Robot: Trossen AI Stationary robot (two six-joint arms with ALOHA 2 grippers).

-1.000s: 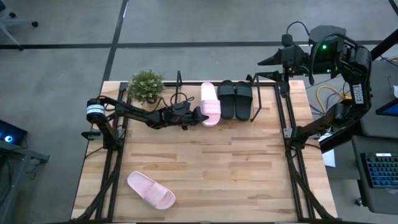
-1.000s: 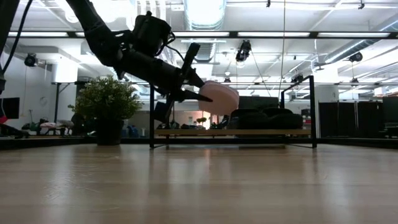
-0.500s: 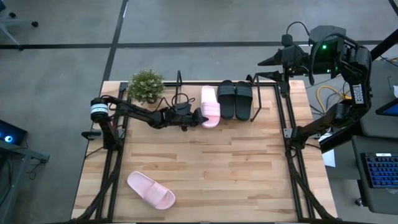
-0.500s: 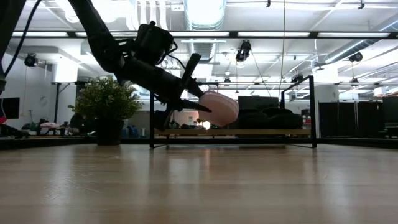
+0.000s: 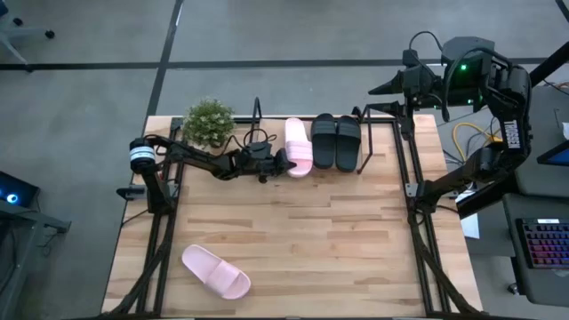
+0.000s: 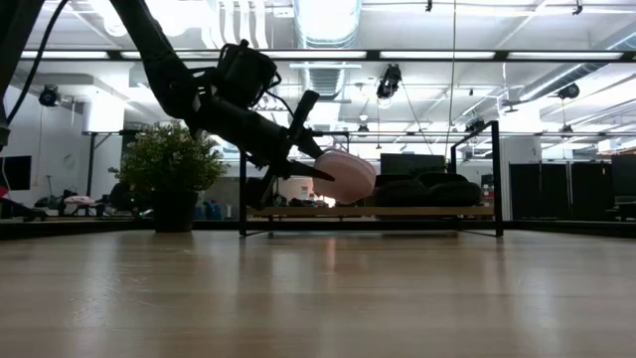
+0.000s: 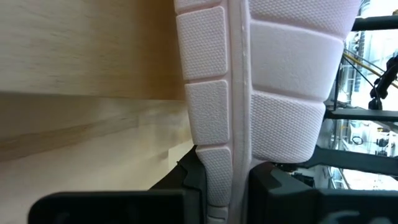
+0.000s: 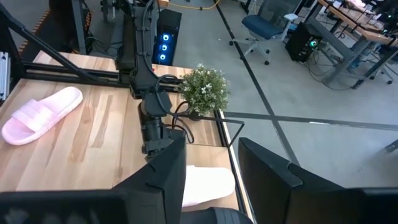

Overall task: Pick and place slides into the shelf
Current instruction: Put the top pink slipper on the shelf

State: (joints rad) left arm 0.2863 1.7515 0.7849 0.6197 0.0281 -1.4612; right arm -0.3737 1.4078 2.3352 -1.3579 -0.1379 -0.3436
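A pale pink slide (image 5: 300, 147) is at the shelf (image 5: 363, 158), left of the black pair (image 5: 336, 140), which rests on the shelf board (image 6: 397, 211). My left gripper (image 5: 283, 163) is shut on this pink slide, reaching in from the table's left. The low view shows the slide (image 6: 343, 174) tilted just above the board. The second pink slide (image 5: 216, 272) lies sole-down on the table near its near-left corner. My right gripper (image 5: 382, 87) is open and raised beyond the table's far right corner. My left gripper pinches the pink slide's sole edge (image 7: 217, 168) between its two fingers (image 7: 194, 180), at the slide's near end. It comes from the table's left, slanting down. The slide is tilted on its side above the shelf board; whether it touches the board, I cannot tell.
A small potted plant (image 5: 209, 123) stands at the far edge, left of the shelf and close behind my left arm. Black frame rails (image 5: 411, 178) run along both table sides. The wide middle of the wooden tabletop (image 5: 311, 240) carries nothing.
My left gripper has moved down toward the shelf board and slightly toward the table's far edge, still shut. The pink slide has come lower with it, closer to the board.
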